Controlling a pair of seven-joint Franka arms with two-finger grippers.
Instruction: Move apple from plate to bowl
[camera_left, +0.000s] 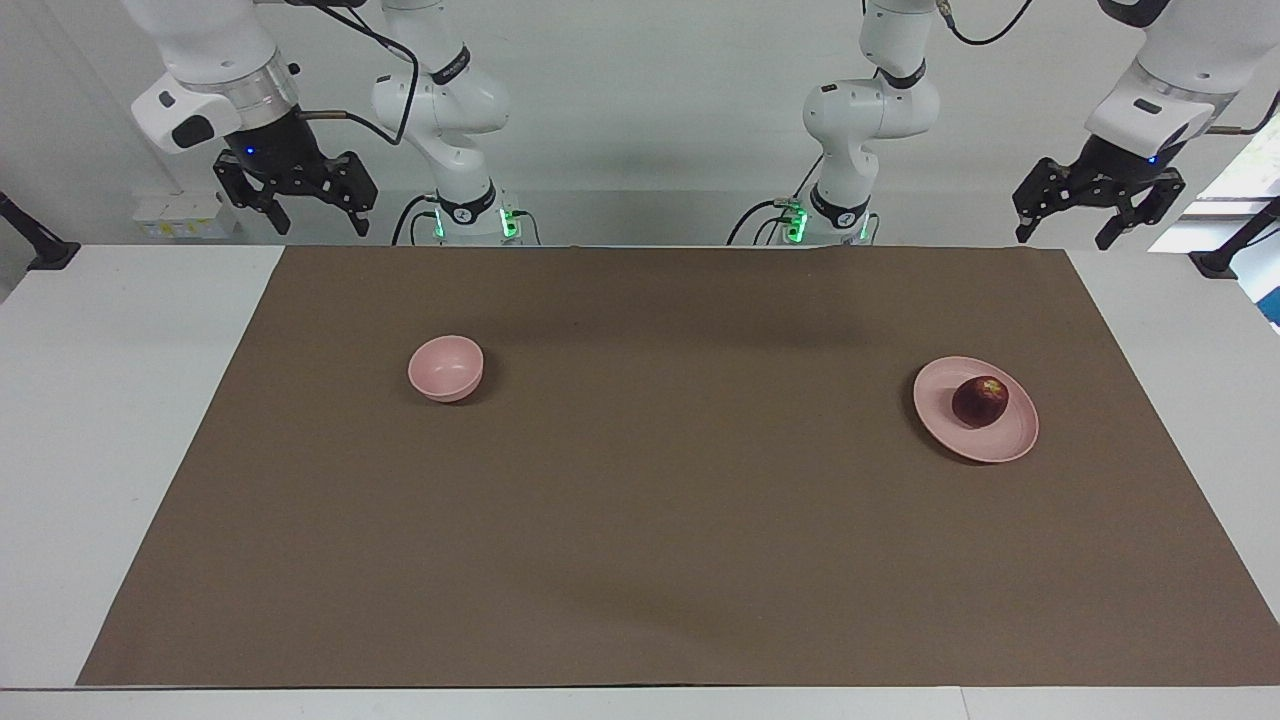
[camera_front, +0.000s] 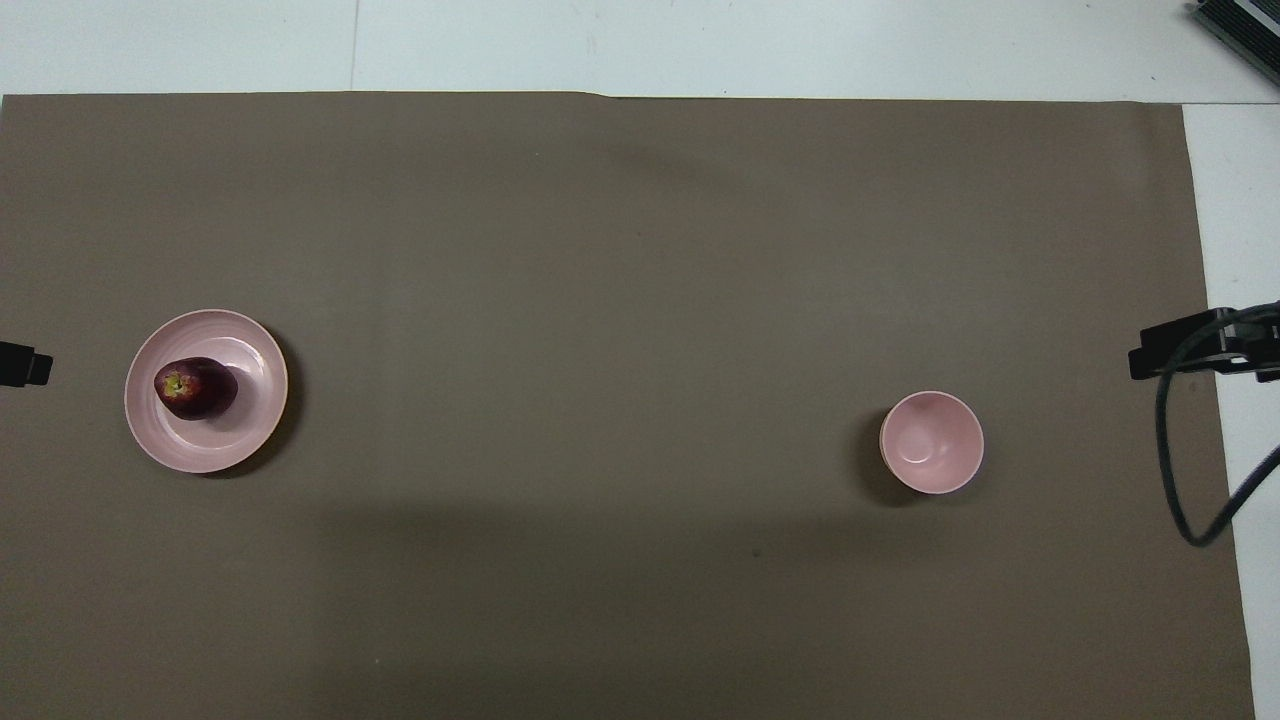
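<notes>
Apple (camera_left: 980, 401) sits on the pink plate (camera_left: 960, 435) toward the left arm's end of the table, bowl (camera_left: 446, 368) well apart toward the right arm's end, empty. Left gripper (camera_left: 1098, 222) hangs high over the table edge by its base, fingers spread, nothing in them; right gripper (camera_left: 297, 207) likewise, splayed and empty. Both arms moving, nothing grasped yet as I read it. Risks I see: apple is round and lies tilted on a shallow plate (stem end sideways in the overhead view), so an off-centre pinch could roll it off the rim; the bowl is barely wider than the apple, so a sloppy release could clip the rim. Surface is a brown mat (camera_left: 660, 520) on a white table (camera_left: 90, 420); white wall at the robots' end.
</notes>
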